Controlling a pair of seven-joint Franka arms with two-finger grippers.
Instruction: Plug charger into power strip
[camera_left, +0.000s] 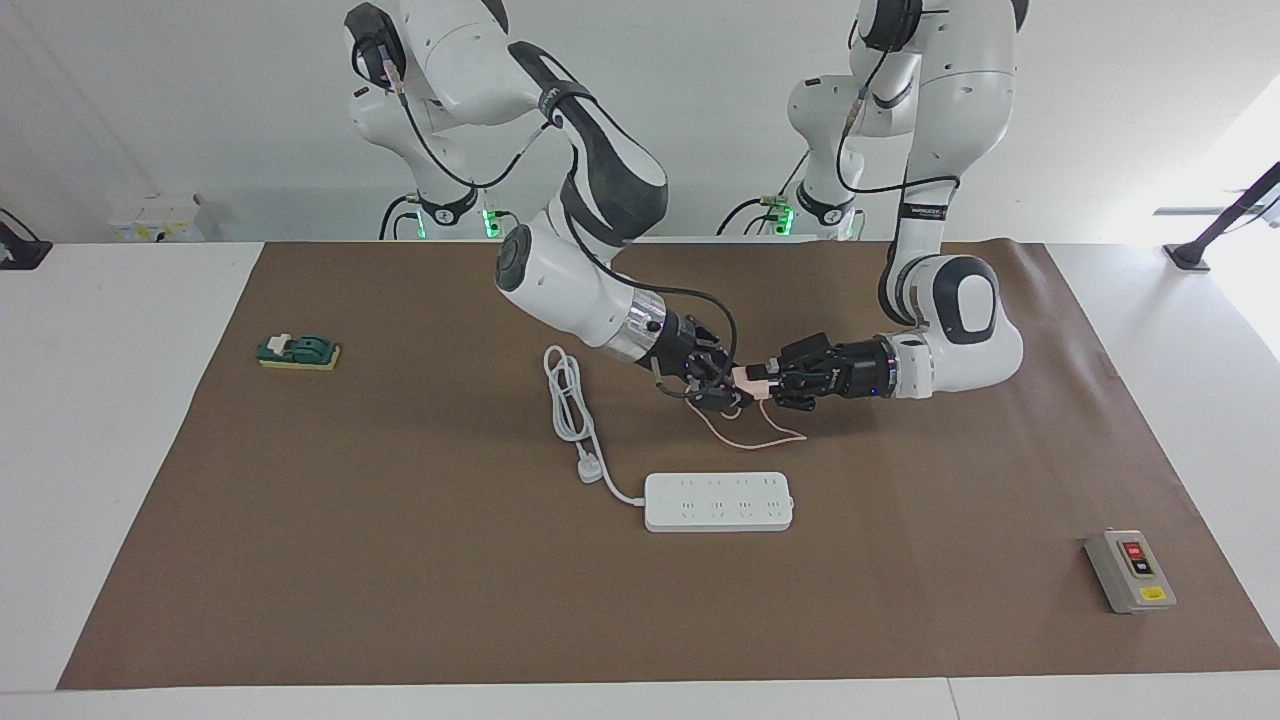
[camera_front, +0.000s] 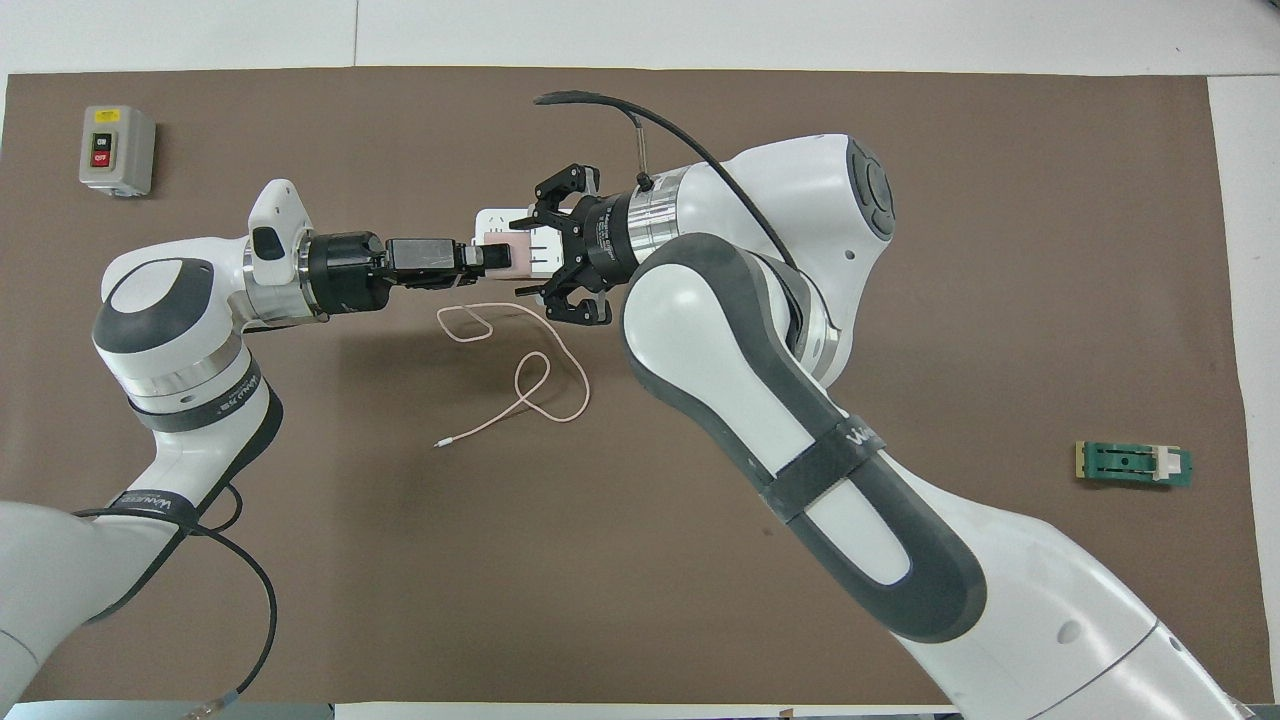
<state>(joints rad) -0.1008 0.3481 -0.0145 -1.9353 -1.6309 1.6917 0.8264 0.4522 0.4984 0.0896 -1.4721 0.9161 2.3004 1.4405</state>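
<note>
White arms (camera_left: 560, 275), grey pads (black cables (camera_left: 450, 165))

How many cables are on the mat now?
2. The white cord lies coiled beside the power strip, toward the right arm's end; the pink charger cable loops nearer to the robots than the strip. More may be hidden.
</note>
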